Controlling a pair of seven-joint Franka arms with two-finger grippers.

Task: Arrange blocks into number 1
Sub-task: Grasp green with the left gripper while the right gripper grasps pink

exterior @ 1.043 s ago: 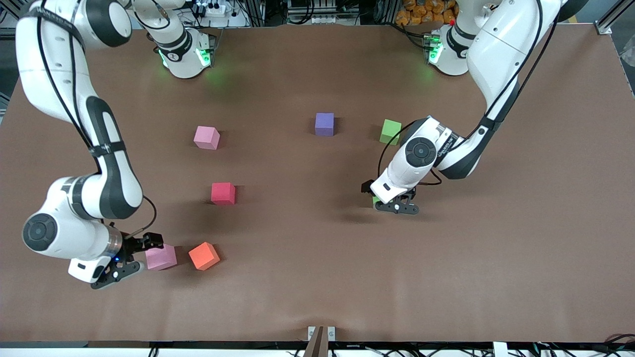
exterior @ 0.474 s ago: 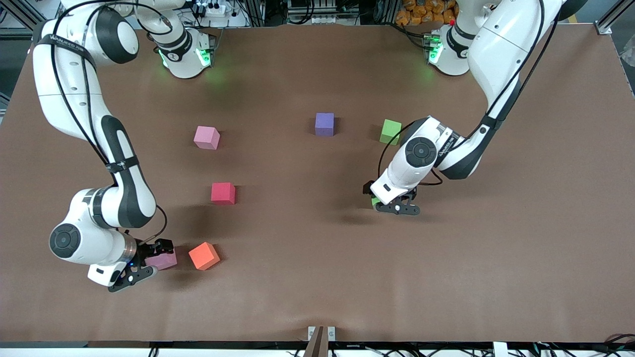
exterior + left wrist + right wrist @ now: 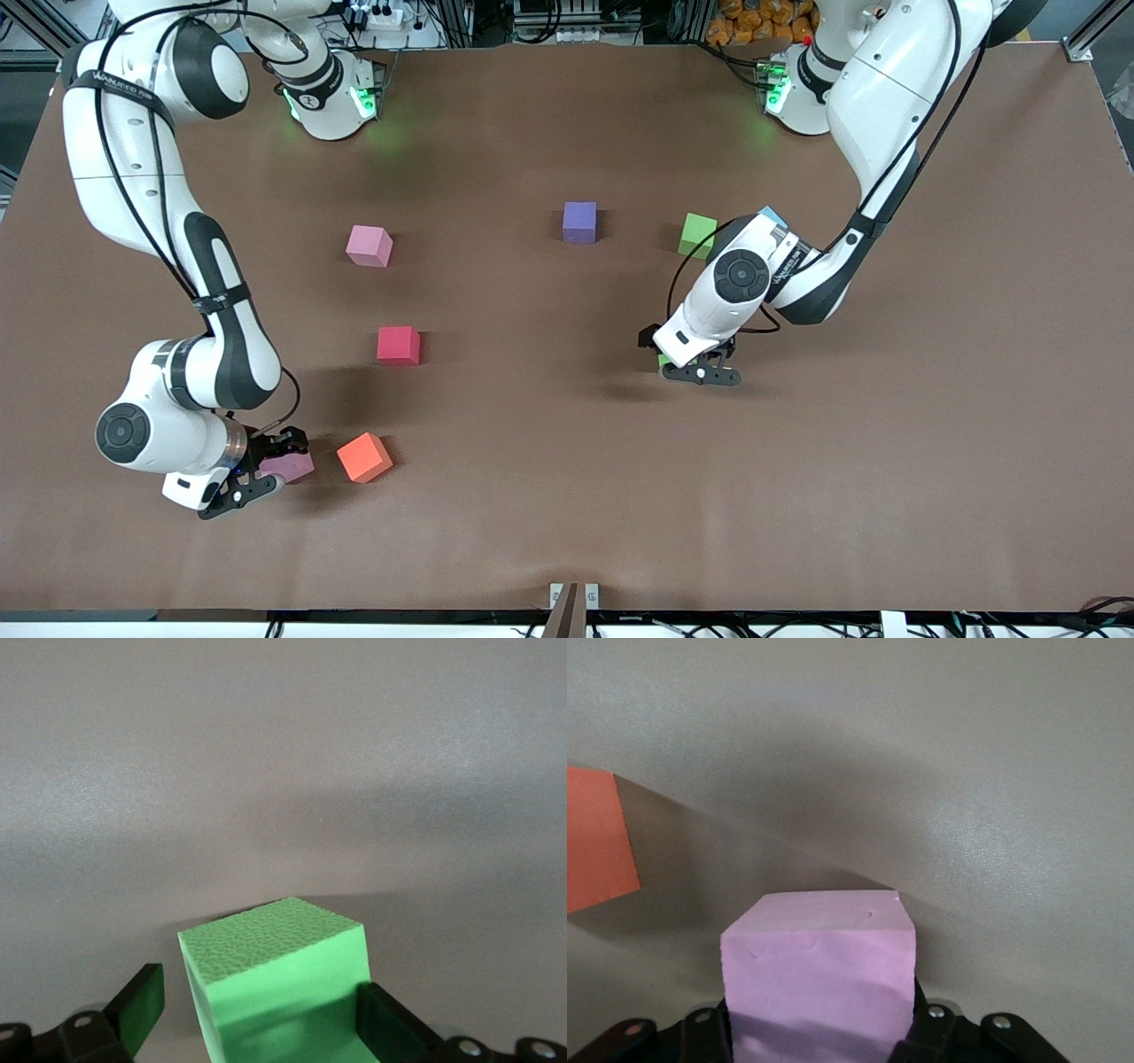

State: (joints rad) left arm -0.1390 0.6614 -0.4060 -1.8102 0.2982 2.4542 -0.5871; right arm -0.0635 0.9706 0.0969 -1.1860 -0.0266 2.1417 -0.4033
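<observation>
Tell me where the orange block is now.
In the front view, the orange block lies on the table toward the right arm's end, beside the pink block at the right gripper, nearer the camera than the red block.

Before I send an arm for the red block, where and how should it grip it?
Come straight down on the red block and close on two opposite side faces. It sits flat and alone on the table, roughly square to the table edges, nothing touching it, so either pair of faces looks free.

One block (image 3: pixel 398 346) lies between two blocks (image 3: pixel 368 245).
</observation>
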